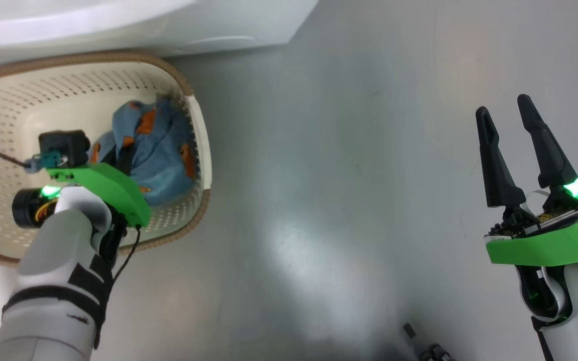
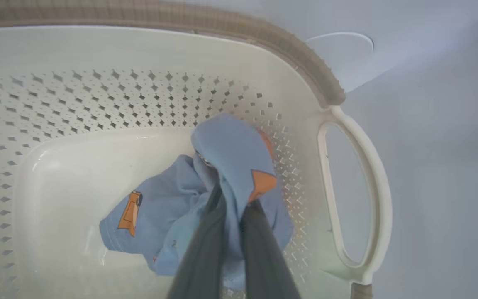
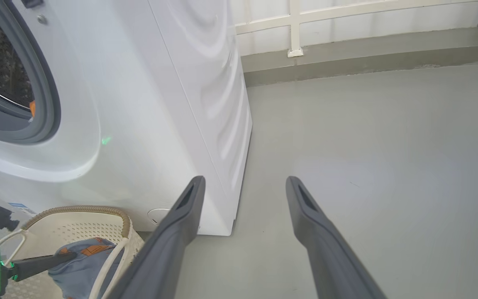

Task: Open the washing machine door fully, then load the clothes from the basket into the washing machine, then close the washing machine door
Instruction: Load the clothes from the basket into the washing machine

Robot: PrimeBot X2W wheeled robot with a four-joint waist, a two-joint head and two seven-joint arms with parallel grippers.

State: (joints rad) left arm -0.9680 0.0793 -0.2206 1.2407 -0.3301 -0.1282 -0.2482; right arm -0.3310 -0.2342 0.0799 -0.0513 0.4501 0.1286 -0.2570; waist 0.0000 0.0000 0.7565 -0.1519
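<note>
Inside the basket (image 2: pixel 98 95), the left gripper (image 2: pixel 235 199) pinches the clothes (image 2: pixel 230 149); the right gripper (image 3: pixel 244 180) hangs wide open.

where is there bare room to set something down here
Widest free patch: the grey floor between the basket and the right gripper. The basket's left half is bare too. Crowded: its right end, where the left gripper pinches the clothes.

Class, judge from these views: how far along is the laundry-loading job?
Done: the washing machine stands with its mouth uncovered. In hand: the left gripper is shut on the clothes in the basket. Left: load them, close the door. The right gripper is open.
</note>
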